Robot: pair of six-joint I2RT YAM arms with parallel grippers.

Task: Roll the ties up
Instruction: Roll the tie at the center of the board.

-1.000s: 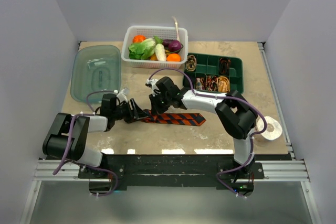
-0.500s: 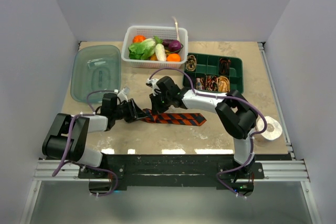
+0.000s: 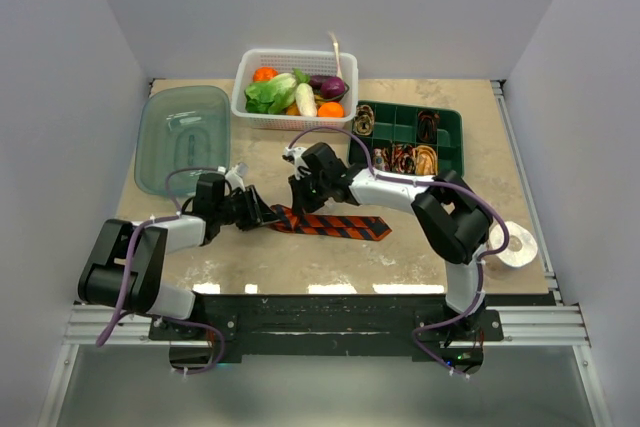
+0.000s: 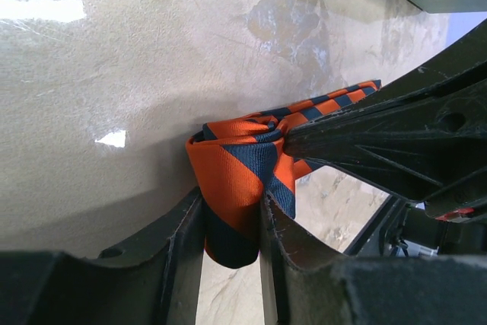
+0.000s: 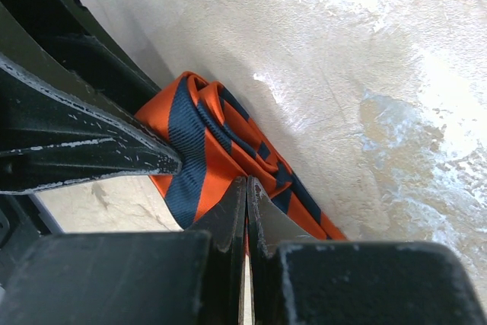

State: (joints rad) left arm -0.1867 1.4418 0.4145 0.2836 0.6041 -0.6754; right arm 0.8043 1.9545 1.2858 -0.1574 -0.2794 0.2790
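At the striped tie's rolled end only the first fold or two was wound, so the job looked barely started. Most of the tie's length lay flat on the table. The left fingers were clamped on either side of that small bundle, holding it on edge. The right fingers were pressed together with their tips on the cloth just beside the fold; whether a layer was nipped between them I could not tell. By my reckoning the next move called for turning the bundle over onto the flat length while the other arm kept the fabric straight and taut, or the coil would skew or spring loose.

Beyond the tie's free end sat a green tray, several of its compartments holding coiled ties. Beyond the tie's middle stood a white basket of vegetables, and beyond its rolled end a translucent teal tub. A tape roll lay well apart from the free end.
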